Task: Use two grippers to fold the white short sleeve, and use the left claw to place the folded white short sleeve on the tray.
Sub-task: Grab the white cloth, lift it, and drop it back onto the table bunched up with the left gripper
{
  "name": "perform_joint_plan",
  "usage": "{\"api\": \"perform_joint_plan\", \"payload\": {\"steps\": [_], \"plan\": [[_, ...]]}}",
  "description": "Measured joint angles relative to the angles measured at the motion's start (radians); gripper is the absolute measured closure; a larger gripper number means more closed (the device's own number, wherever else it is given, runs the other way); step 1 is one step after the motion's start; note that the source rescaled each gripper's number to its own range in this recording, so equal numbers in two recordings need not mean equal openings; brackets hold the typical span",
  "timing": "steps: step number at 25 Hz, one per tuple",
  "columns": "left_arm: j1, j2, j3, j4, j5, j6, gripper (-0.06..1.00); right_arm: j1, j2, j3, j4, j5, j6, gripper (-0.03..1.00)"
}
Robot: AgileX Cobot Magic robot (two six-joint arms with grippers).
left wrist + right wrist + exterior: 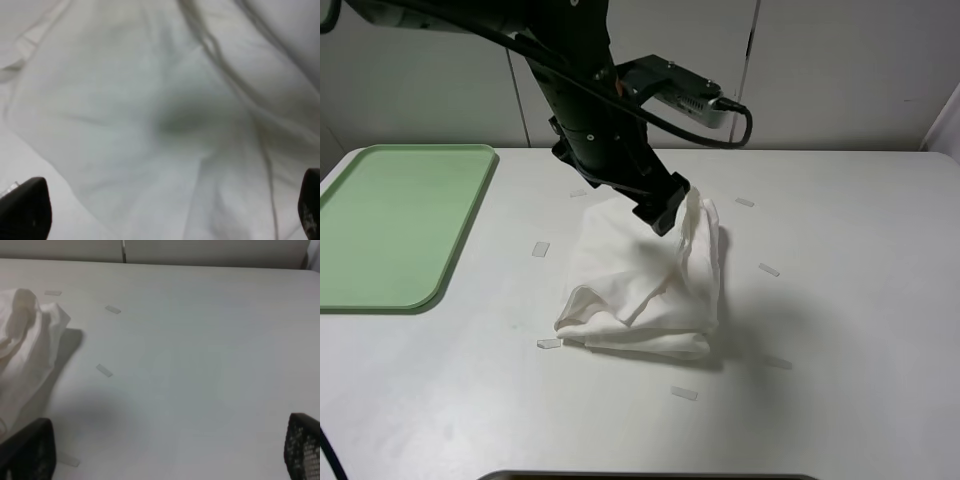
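Note:
The white short sleeve (645,285) lies as a crumpled, folded bundle in the middle of the table; its far right edge stands up a little. The left claw (667,207) reaches in from the back and hangs right over that raised edge. In the left wrist view its fingers (25,207) stand wide apart at the frame corners, and white cloth (150,115) fills the space between them. The pale-green tray (400,225) lies empty at the far left. My right gripper (165,452) is open above bare table, with the shirt (25,340) off to its side. It is out of the exterior view.
Small pieces of clear tape (541,248) lie on the white table (840,300) around the shirt. A wall with panel seams stands behind the table. A dark edge (650,476) shows at the front.

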Motion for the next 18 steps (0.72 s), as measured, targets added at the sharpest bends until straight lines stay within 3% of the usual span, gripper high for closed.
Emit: {"api": "perform_joint_plan", "payload": {"steps": [11,18], "plan": [[0.026,0.000,0.104,0.001,-0.022,-0.002,-0.04,0.000,0.000,0.000,0.000,0.000,0.000,-0.03],[0.028,0.000,0.235,0.001,-0.114,-0.032,-0.04,0.000,0.000,0.000,0.000,0.000,0.000,-0.03]]}}
